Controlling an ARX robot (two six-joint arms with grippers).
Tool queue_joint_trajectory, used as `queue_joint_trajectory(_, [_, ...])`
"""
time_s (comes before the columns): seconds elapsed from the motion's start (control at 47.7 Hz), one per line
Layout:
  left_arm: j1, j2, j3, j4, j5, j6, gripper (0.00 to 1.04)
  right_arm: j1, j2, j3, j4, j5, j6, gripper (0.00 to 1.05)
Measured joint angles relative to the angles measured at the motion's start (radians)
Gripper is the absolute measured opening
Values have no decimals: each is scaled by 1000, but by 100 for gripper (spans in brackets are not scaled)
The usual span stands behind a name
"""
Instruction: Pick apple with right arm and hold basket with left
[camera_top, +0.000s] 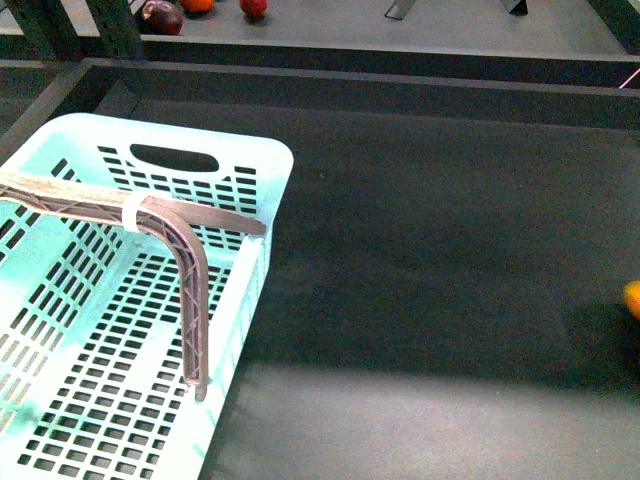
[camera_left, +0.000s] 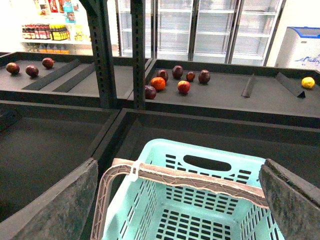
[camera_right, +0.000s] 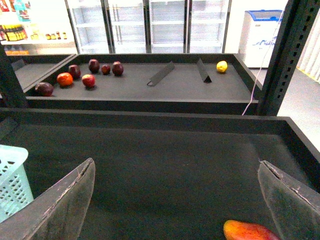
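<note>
I locate the apple (camera_left: 184, 87) on the rear shelf (camera_left: 225, 100), well apart from both arms. It is round and glossy red with a yellow-orange blush. It sits in a loose group of fruit, with an orange fruit (camera_left: 158, 83) near it and a maroon fruit (camera_left: 150, 92) just beyond that. In the front view only part of the apple shows, at the top edge.

The basket (camera_top: 262, 160) stands on the lower shelf (camera_top: 440, 250), on the robot's left side. It is pale mint green and rectangular, with slotted walls and floor and an oval cut-out grip in its far wall. A grey-brown handle (camera_top: 190, 270) lies across its open top.

The left gripper (camera_left: 179, 162) hangs above the basket with its fingers (camera_left: 60, 205) spread wide. I cannot tell whether they touch the handle. The right gripper (camera_right: 175, 162) is over bare shelf, its fingers (camera_right: 60, 205) spread with nothing between them. An orange-red fruit (camera_right: 250, 231) lies near it.
</note>
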Motion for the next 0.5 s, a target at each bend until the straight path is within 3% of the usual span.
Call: queue_joint_trajectory(0.503, [0, 0, 0, 0, 0, 0, 98, 0, 0, 0, 0, 0, 0, 96])
